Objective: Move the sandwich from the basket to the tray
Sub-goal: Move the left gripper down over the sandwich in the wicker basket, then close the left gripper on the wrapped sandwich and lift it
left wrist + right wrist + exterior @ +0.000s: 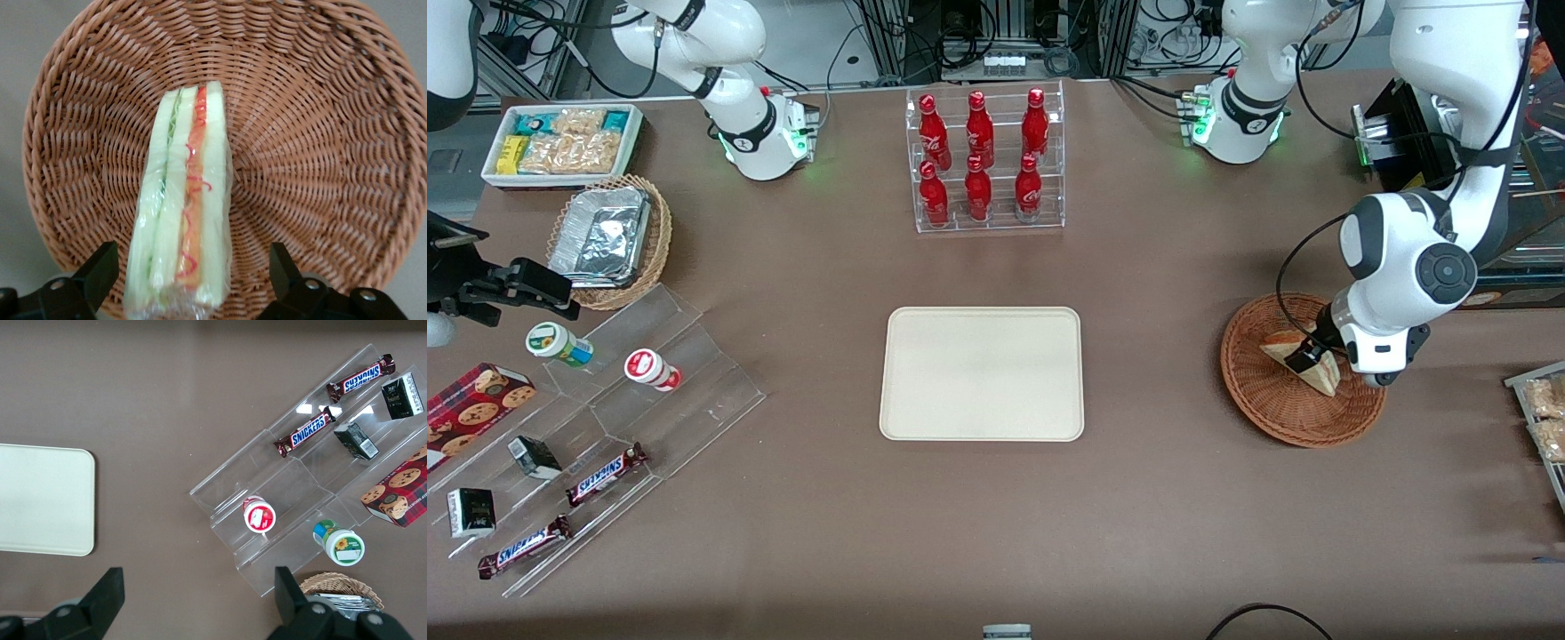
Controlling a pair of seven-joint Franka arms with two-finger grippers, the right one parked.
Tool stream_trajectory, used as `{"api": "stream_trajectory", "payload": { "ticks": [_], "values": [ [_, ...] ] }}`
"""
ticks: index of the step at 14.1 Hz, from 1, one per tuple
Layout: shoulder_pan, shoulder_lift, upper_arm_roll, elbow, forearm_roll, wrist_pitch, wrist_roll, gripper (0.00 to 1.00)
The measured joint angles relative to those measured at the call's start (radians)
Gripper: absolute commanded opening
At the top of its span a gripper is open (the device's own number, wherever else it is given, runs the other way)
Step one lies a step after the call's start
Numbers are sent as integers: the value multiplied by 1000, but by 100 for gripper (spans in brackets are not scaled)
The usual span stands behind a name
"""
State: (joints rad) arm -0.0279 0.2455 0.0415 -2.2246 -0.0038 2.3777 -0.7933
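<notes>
The left arm reaches in from the working arm's end of the table, its upper links rising out of the front view and the forearm bending down through a rounded white elbow joint to the wrist. The wrist points steeply downward, so the gripper (1319, 359) hangs low over the basket (1272, 409). Its two dark fingers (100, 270) stand spread wide, one on either side of the sandwich (183, 213), each with a gap to the wrapper and neither touching it. A black cable loops from the wrist up along the forearm.
</notes>
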Motion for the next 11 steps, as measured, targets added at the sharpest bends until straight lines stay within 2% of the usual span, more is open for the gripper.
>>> {"api": "stream_trajectory", "payload": {
  "ticks": [5, 9, 11],
  "values": [
    [0, 69, 3, -7, 0, 65, -53, 37],
    [0, 64, 2, 16, 1, 40, -53, 36],
    [-3, 50, -4, 75, 1, -55, -52, 33]
  ]
}}
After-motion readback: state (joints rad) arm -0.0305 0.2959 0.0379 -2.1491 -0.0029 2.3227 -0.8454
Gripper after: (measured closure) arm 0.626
